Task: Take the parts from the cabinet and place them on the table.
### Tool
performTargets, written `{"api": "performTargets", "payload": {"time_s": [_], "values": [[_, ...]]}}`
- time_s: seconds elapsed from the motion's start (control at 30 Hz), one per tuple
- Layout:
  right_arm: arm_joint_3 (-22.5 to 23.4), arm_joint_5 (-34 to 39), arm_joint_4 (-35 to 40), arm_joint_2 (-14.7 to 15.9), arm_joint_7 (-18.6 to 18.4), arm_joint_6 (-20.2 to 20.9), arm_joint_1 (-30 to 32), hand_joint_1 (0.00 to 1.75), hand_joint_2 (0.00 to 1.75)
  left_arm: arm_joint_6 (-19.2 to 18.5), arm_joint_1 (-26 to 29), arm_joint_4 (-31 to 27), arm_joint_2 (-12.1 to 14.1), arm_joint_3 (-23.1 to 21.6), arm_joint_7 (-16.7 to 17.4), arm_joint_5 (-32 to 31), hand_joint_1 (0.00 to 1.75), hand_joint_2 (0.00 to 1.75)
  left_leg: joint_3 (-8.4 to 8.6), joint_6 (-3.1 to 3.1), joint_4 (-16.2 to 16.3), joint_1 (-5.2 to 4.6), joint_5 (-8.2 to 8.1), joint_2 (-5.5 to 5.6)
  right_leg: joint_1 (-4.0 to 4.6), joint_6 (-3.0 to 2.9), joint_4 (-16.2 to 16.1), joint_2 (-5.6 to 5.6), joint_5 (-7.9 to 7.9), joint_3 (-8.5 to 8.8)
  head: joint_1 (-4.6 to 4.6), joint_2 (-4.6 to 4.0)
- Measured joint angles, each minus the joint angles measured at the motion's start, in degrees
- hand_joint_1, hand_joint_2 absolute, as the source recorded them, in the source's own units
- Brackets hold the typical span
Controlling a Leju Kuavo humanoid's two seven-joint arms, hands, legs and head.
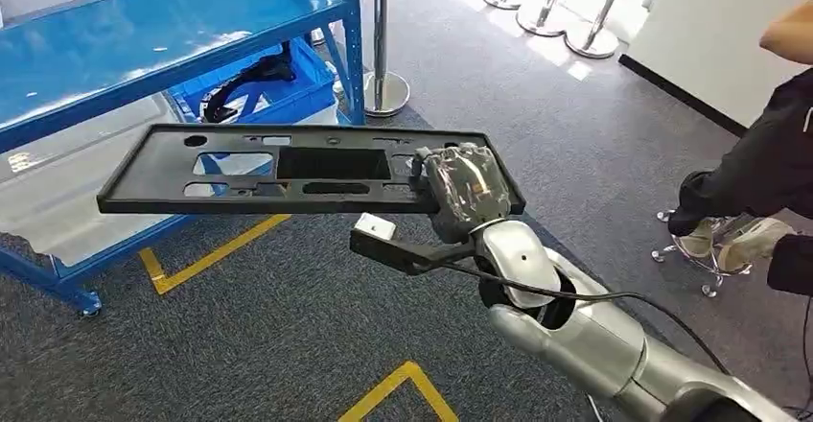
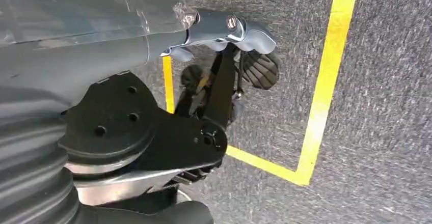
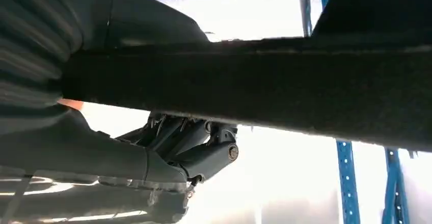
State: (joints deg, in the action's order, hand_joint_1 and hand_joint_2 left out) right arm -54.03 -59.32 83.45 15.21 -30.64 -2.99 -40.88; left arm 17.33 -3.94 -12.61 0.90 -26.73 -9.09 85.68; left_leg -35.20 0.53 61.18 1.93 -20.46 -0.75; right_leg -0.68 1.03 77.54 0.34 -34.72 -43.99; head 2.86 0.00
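You are in the carrying step: the right hand [image 1: 467, 190] grips one end of the long black part [image 1: 288, 168], a flat panel with cut-outs, and holds it level in the air in front of the blue cabinet [image 1: 173, 34], clear of its shelves and above the grey carpet [image 1: 288, 326]. The fingers wrap over the panel's near-end edge; in the right wrist view the darker fingers [image 3: 178, 135] curl under the panel [image 3: 285, 91] while the thumb side presses from the other face, so the hold looks firm, though it sits far off the part's middle and the free end reaches well out toward the cabinet. The next move, as I judge it, calls for you to turn away from the cabinet toward the table and keep the panel level, swinging the free end wide of the cabinet's upright post [image 1: 351, 38] and of the seated person [image 1: 757, 182] on the far side of the arm from the cabinet. The table is nowhere to be seen here, so you must find it first. The left hand [image 2: 239, 56] hangs over the carpet beside yellow floor tape [image 2: 326, 81]; its fingers are open with nothing in them. A blue bin [image 1: 259, 86] low in the cabinet holds something dark, too cut off to tell.
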Motion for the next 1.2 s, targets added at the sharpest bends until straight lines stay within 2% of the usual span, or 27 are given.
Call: {"api": "performTargets", "payload": {"time_s": [0.03, 0.07, 0.13, 0.17, 0.2, 0.23, 0.3, 0.33, 0.37, 0.43, 0.5, 0.53, 0.57, 0.63, 0.67, 0.7, 0.73, 0.8, 0.83, 0.87, 0.93, 1.0, 1.03, 1.07, 1.1, 1.17, 1.2], "values": [[-0.02, 0.00, -0.11, -0.02, 0.04, 0.00, 0.01, 1.75, 1.75, 0.02, 0.02, 0.00, 0.00, -0.07, 0.09, 0.00, 0.00, 1.75, -0.01, -0.01, 0.00, -0.09, 0.01, -0.23, 0.00, -0.08, 0.14, -0.07, 0.60, 0.07, 0.15, 0.00], [-0.06, 0.00, -0.26, -0.02, 0.07, 0.02, 0.01, 1.75, 1.75, 0.05, -0.01, 0.00, 0.00, -0.17, 0.30, 0.00, 0.00, 1.75, 0.07, 0.00, 0.00, -0.20, 0.02, -0.42, 0.03, -0.34, -2.30, -0.12, 2.45, 1.60, 0.35, 0.00], [-0.07, 0.00, -0.52, -0.02, 0.09, 0.02, -0.06, 1.75, 1.75, 0.02, -0.08, 0.00, 0.00, -0.52, 0.37, -0.04, 0.00, 1.75, 0.36, 0.04, -0.02, -0.44, 0.04, -0.73, 0.39, -1.41, -12.56, -0.54, 7.34, 7.12, 1.03, 0.00], [-0.07, 0.00, -0.55, -0.02, 0.09, 0.02, -0.20, 1.75, 1.75, 0.02, -0.07, 0.00, 0.00, -0.66, 0.46, -0.13, 0.00, 1.75, 0.38, 0.07, -0.16, -0.40, 0.06, -0.94, 1.08, -2.35, -16.95, -2.05, 7.57, 9.15, 1.38, 0.00], [-0.07, -0.02, -0.57, -0.06, 0.09, 0.04, -0.27, 1.75, 1.75, -0.02, -0.09, 0.00, 0.00, -0.70, 0.61, -0.24, 0.00, 1.75, 0.21, 0.52, -0.14, -0.78, 0.31, -1.11, 1.52, -2.63, -17.41, -2.71, 7.35, 9.37, 1.00, 0.00], [-0.07, -0.04, -0.57, -0.15, 0.11, 0.04, -0.37, 1.75, 1.75, -0.04, -0.08, 0.00, 0.04, -0.74, 0.79, -0.33, 0.00, 1.75, 0.05, 0.88, -0.28, -0.61, 0.55, -1.26, 1.61, -2.74, -17.79, -2.16, 7.52, 9.11, 1.38, 0.00], [-0.07, -0.11, -0.59, -0.15, -0.09, 0.13, -0.30, 1.75, 1.75, 0.00, -0.08, 0.00, 0.04, -1.03, 0.94, -0.33, 0.00, 1.75, 0.29, 1.32, -0.82, -0.60, 0.80, -1.85, 1.67, -2.92, -17.91, -1.61, 7.67, 8.94, 1.27, 0.00], [-0.07, -0.15, -0.59, -0.13, -0.11, 0.15, -0.31, 1.75, 1.75, -0.09, -0.11, 0.00, 0.04, -1.05, 0.79, -0.33, 0.00, 1.75, 0.24, 1.80, -0.80, -0.97, 0.60, -1.99, 1.15, -3.28, -19.24, -1.42, 8.43, 9.59, 1.35, 0.00], [-0.07, -0.24, -0.61, -0.17, -0.09, 0.22, -0.33, 1.75, 1.75, -0.17, -0.12, 0.00, 0.33, -1.07, 0.39, -0.33, 0.00, 1.75, 0.18, 1.97, 0.44, -0.69, -0.42, -1.05, 0.88, -3.24, -19.82, -1.33, 8.84, 9.79, 1.10, 0.00], [-0.11, -0.31, -0.74, -0.42, -0.04, 0.26, -0.30, 1.75, 1.75, -0.39, -0.03, 0.00, 0.46, -1.09, 0.22, -0.33, 0.00, 1.75, -2.55, 2.02, 7.10, -0.64, -4.88, -0.10, 0.84, -3.87, -19.83, -0.83, 9.08, 9.55, 0.11, 0.00], [-0.26, -0.28, -0.98, -0.63, -0.04, 0.28, -0.11, 1.75, 1.75, -0.41, 0.09, 0.00, 0.61, -1.14, 0.22, -0.33, 0.00, 1.75, -5.71, 2.18, 14.49, -0.67, -7.83, 0.12, 1.04, -3.88, -19.57, -0.13, 9.09, 9.24, -0.68, 0.00], [-0.37, -0.28, -1.11, -0.63, -0.04, 0.35, -0.08, 1.75, 1.75, -0.61, 0.10, 0.00, 0.63, -1.20, 0.17, -0.33, 0.00, 1.75, -6.03, 2.19, 15.48, -0.71, -7.66, 0.15, 1.07, -3.89, -19.30, 0.25, 9.11, 9.04, -0.92, 0.00], [-0.42, -0.28, -1.27, -0.63, 0.07, 0.46, -0.01, 1.75, 1.75, -0.94, 0.09, 0.00, 0.68, -1.27, 0.13, -0.37, 0.00, 1.75, -5.01, 2.19, 13.75, -0.71, -6.13, 0.18, 1.06, -3.87, -18.89, 0.71, 9.10, 8.81, -1.22, 0.00], [-0.44, -0.28, -1.49, -0.63, 0.24, 0.50, 0.02, 1.75, 1.75, -1.38, 0.08, 0.00, 0.92, -1.42, 0.13, -0.44, 0.00, 1.75, -0.79, 2.14, 5.50, -0.57, -1.69, 0.52, 0.95, -3.64, -18.03, 1.55, 8.93, 8.38, -1.82, 0.00], [-0.44, -0.30, -1.60, -0.66, 0.31, 0.50, 0.01, 1.75, 1.75, -1.44, 0.06, 0.00, 0.96, -1.53, 0.13, -0.46, 0.00, 1.75, 0.82, 2.03, 1.36, -0.37, -0.91, 1.69, 0.93, -3.35, -17.40, 1.86, 8.73, 7.96, -2.19, 0.00], [-0.44, -0.28, -1.70, -0.68, 0.33, 0.44, -0.08, 1.75, 1.75, -1.46, 0.06, 0.00, 0.96, -1.62, 0.15, -0.46, 0.00, 1.75, 0.83, 1.88, 0.75, -0.67, -1.42, 2.51, 1.30, -3.04, -16.53, 2.24, 8.62, 7.15, -2.50, 0.00], [-0.44, -0.20, -1.84, -0.79, 0.39, 0.33, -0.07, 1.75, 1.75, -1.44, 0.08, 0.00, 0.96, -1.77, 0.26, -0.44, 0.00, 1.75, 0.46, 1.41, 0.91, -0.45, -1.17, 2.16, 1.14, -2.81, -16.43, 2.60, 8.75, 6.81, -2.56, 0.00], [-0.44, -0.05, -2.07, -0.81, 0.68, 0.17, -0.07, 1.75, 1.75, -1.07, 0.02, 0.00, 0.96, -2.10, 0.61, -0.37, 0.00, 1.75, 0.38, 0.84, 0.90, -1.07, -0.90, 1.84, 0.85, -2.18, -16.66, 2.85, 9.13, 6.66, -2.41, 0.00], [-0.44, 0.09, -2.21, -0.81, 0.83, 0.15, -0.07, 1.75, 1.75, -0.96, 0.01, 0.00, 0.94, -2.12, 0.77, -0.24, 0.00, 1.75, 0.38, 0.29, 0.43, -0.67, -0.53, 1.43, 0.88, -1.93, -16.54, 3.09, 9.18, 6.54, -2.67, 0.00], [-0.44, 0.20, -2.32, -0.79, 1.03, 0.11, -0.02, 1.75, 1.75, -0.94, -0.01, 0.00, 0.96, -2.12, 0.89, -0.11, 0.00, 1.75, 0.47, -0.10, 0.11, -0.40, -0.26, 0.89, 0.92, -1.66, -15.79, 2.42, 8.49, 6.36, -2.93, 0.00], [-0.44, 0.35, -2.43, -0.81, 1.29, 0.00, -0.20, 1.75, 1.75, -0.94, -0.01, 0.00, 1.07, -2.12, 0.94, 0.02, 0.00, 1.75, 0.28, -0.53, -0.19, -0.35, 0.15, 0.52, 0.68, -0.80, -9.62, 0.60, 4.44, 3.49, -1.53, 0.00], [-0.44, 0.50, -2.58, -0.83, 1.33, -0.02, -0.03, 1.75, 1.75, -0.94, 0.11, 0.00, 1.07, -2.14, 1.05, 0.04, 0.00, 1.75, 0.01, -0.52, -0.16, -0.36, 0.21, -0.02, 0.29, -0.34, -1.41, 0.13, 1.13, -0.14, -1.34, 0.00], [-0.44, 0.52, -2.71, -0.83, 1.36, -0.04, 0.04, 1.75, 1.75, -0.94, 0.15, 0.00, 1.07, -2.16, 1.09, 0.04, 0.00, 1.75, -0.02, -0.48, -0.16, -0.36, 0.23, -0.34, 0.05, -0.23, 0.43, 0.08, 1.02, -0.89, -1.03, 0.00], [-0.44, 0.53, -2.84, -0.85, 1.36, -0.04, 0.04, 1.75, 1.75, -0.94, 0.14, 0.00, 1.07, -2.16, 1.16, 0.04, 0.00, 1.75, 0.02, -0.48, -0.16, -0.35, 0.23, -0.59, -0.08, -0.20, -0.77, -0.03, 2.19, -0.13, -0.77, 0.00], [-0.44, 0.52, -2.91, -0.83, 1.36, -0.04, 0.02, 1.75, 1.75, -0.94, 0.10, 0.00, 1.07, -2.19, 1.18, 0.04, 0.00, 1.75, 0.11, -0.45, -0.16, -0.34, 0.24, -0.80, -0.12, -0.28, -4.55, -0.23, 4.42, 1.99, -0.55, 0.00], [-0.44, 0.52, -3.06, -0.83, 1.35, -0.07, -0.08, 1.75, 1.75, -0.94, 0.03, 0.00, 1.07, -2.29, 1.20, 0.04, 0.00, 1.75, 0.33, -0.11, -0.17, -0.33, 0.18, -1.15, 0.11, -0.97, -15.52, -1.48, 8.96, 7.74, 0.13, 0.00], [-0.44, 0.61, -3.13, -0.90, 1.55, -0.17, -0.16, 1.75, 1.75, -1.00, 0.01, 0.00, 1.07, -2.38, 1.18, 0.04, 0.00, 1.75, 0.29, 0.26, -0.33, -0.50, 0.28, -1.37, 0.61, -1.26, -17.33, -2.50, 7.72, 8.47, 0.26, 0.00]]}}
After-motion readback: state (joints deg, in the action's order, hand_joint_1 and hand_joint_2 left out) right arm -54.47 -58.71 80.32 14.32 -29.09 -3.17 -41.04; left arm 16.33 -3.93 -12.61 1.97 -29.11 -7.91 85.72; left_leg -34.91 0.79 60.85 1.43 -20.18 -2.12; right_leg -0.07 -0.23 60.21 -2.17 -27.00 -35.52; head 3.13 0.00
